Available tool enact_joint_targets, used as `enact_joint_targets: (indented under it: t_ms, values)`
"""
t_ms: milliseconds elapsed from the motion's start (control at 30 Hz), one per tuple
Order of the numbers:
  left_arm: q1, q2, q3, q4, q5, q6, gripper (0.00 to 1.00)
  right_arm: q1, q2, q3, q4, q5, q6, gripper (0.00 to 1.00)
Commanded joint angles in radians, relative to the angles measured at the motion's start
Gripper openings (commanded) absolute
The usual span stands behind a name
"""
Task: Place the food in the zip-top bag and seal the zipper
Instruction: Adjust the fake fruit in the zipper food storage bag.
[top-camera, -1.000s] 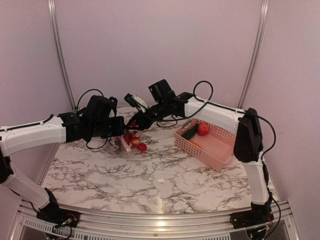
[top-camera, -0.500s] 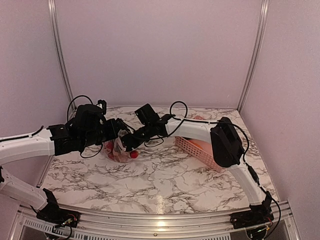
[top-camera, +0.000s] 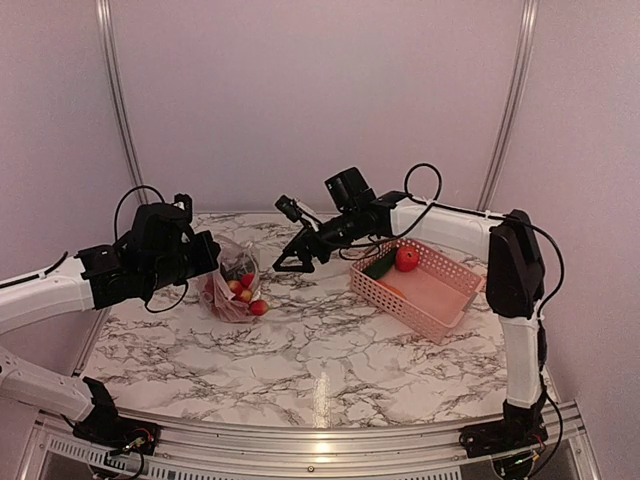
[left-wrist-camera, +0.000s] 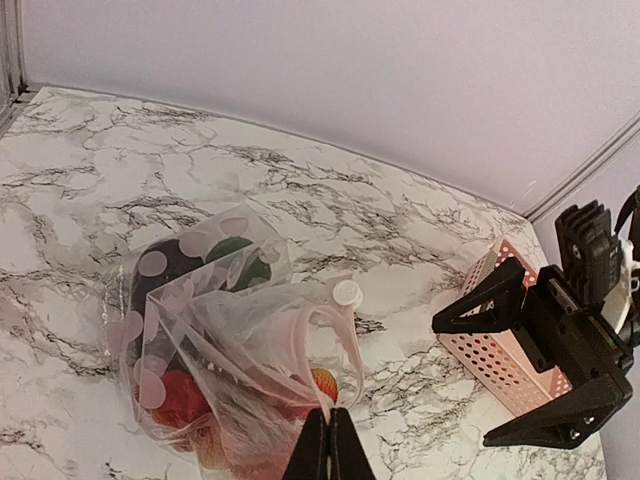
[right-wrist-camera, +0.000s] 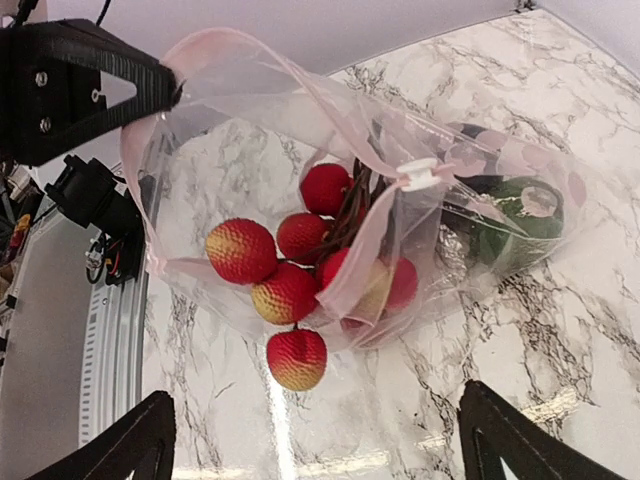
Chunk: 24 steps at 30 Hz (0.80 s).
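The clear zip-top bag (top-camera: 228, 288) rests on the marble table, mouth facing right. My left gripper (left-wrist-camera: 330, 445) is shut on the zipper (left-wrist-camera: 352, 345) strip at the mouth's edge, away from the white slider (left-wrist-camera: 347, 292). Inside lie a cluster of small red balls (right-wrist-camera: 290, 245), a dark eggplant (right-wrist-camera: 470, 190) and a round green piece (right-wrist-camera: 510, 228). One red ball (right-wrist-camera: 296, 358) hangs out over the mouth's lower lip. My right gripper (top-camera: 286, 240) stands open just right of the bag, nothing between its fingers (right-wrist-camera: 125, 450). A red round fruit (top-camera: 406, 258) and a green cucumber (top-camera: 380, 265) sit in the basket.
The pink perforated basket (top-camera: 440, 300) stands at the right of the table, close behind my right arm. Walls and metal posts (top-camera: 118, 110) close in the back and sides. Bare marble (top-camera: 320, 360) stretches in front of the bag and basket.
My right gripper has opened wide and drawn back to the right, out of the bag's mouth, leaving the red ball cluster there. My left gripper has shifted left with the bag, still gripping.
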Motion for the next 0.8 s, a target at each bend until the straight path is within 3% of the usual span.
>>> enact_joint_targets:
  t_ms: [0,100,200,400,767]
  values:
    - [0.027,-0.054,-0.018,-0.035,-0.031,0.027,0.00,0.035,0.006,-0.109,-0.036,0.113,-0.166,0.98]
    - [0.034,-0.053,-0.018,-0.034,-0.021,0.033,0.00,0.070,0.028,-0.113,-0.053,0.177,-0.235,0.99]
    - [0.037,-0.040,-0.018,-0.030,-0.002,0.034,0.00,0.094,0.054,-0.092,-0.051,0.146,-0.233,0.96]
    - [0.039,-0.024,-0.017,-0.014,0.012,0.034,0.00,0.140,0.134,-0.009,-0.053,0.068,-0.153,0.88]
    - [0.042,-0.015,-0.017,0.007,0.031,0.026,0.00,0.143,0.245,0.065,0.093,-0.044,0.064,0.70]
